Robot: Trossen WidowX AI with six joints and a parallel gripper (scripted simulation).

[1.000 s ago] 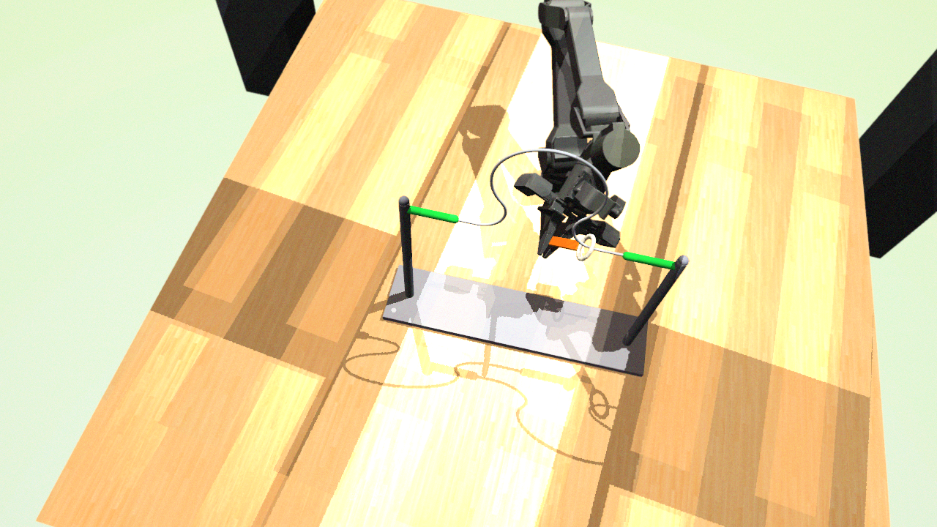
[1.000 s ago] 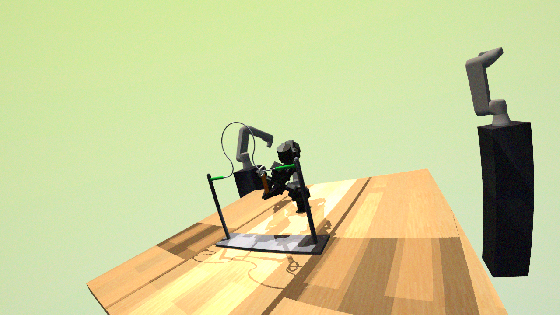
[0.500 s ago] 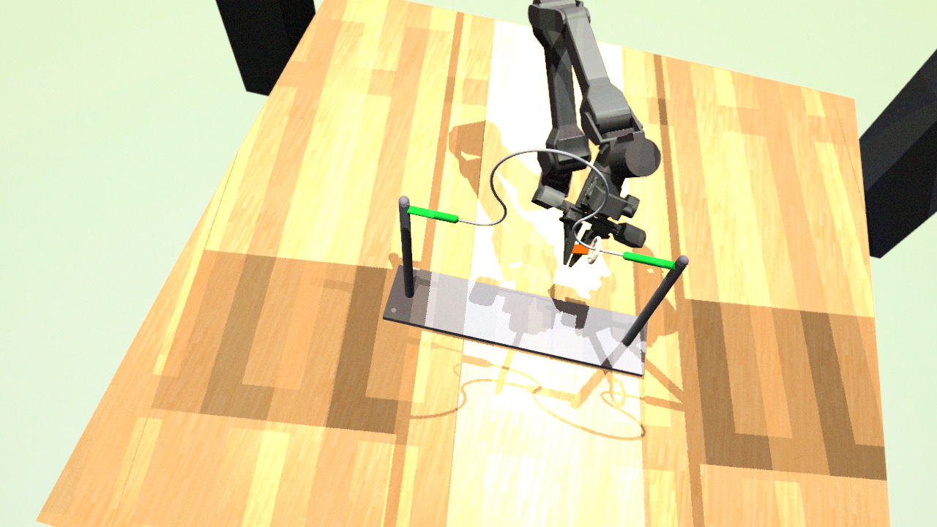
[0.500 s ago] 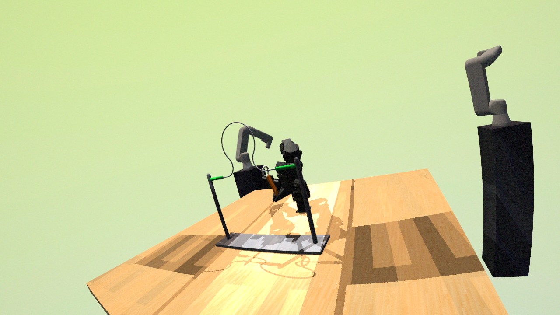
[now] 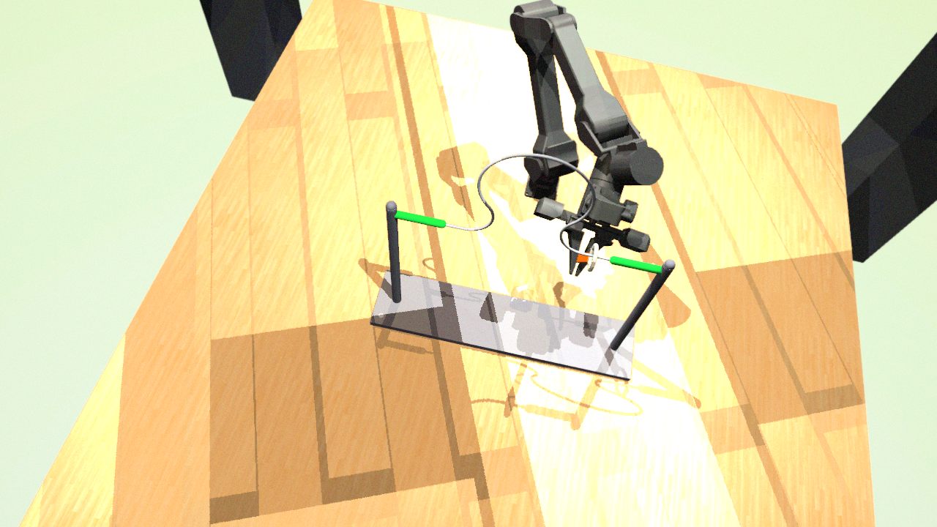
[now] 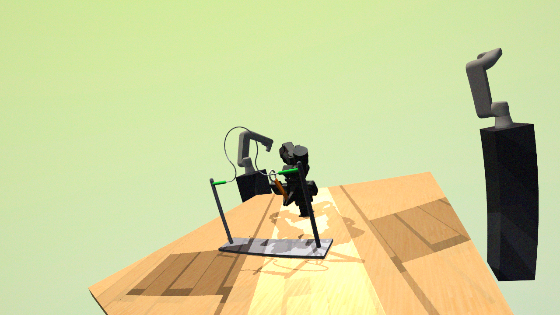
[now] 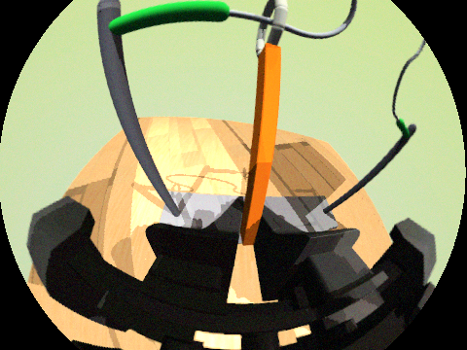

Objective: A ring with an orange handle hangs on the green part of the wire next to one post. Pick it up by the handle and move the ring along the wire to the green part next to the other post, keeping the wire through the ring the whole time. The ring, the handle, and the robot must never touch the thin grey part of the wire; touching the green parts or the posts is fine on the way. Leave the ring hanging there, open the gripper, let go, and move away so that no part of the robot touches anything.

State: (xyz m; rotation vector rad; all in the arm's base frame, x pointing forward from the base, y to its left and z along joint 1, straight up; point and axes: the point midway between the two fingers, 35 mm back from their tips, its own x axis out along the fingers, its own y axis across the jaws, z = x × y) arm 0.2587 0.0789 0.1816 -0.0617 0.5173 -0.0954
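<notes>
My gripper (image 5: 575,269) (image 6: 287,200) (image 7: 245,201) is shut on the lower end of the orange handle (image 5: 582,258) (image 6: 281,189) (image 7: 265,122). The handle stands up from the fingertips in the wrist view. The pale ring (image 5: 593,263) (image 7: 279,17) is around the thin grey wire (image 5: 534,156) (image 6: 237,127) (image 7: 316,35), between its lower right bend and the right green part (image 5: 637,264) (image 6: 288,171) (image 7: 170,16), a short way off the green. Whether ring and wire touch, I cannot tell. The left green part (image 5: 420,219) (image 6: 219,183) (image 7: 403,127) is at the far end.
The right post (image 5: 642,306) (image 6: 309,205) (image 7: 127,107) and left post (image 5: 393,255) (image 6: 221,213) (image 7: 372,175) stand on a grey base plate (image 5: 412,311). The wire arches high between them, in front of my arm in the top view. Other grey arms (image 6: 478,88) stand on black pedestals.
</notes>
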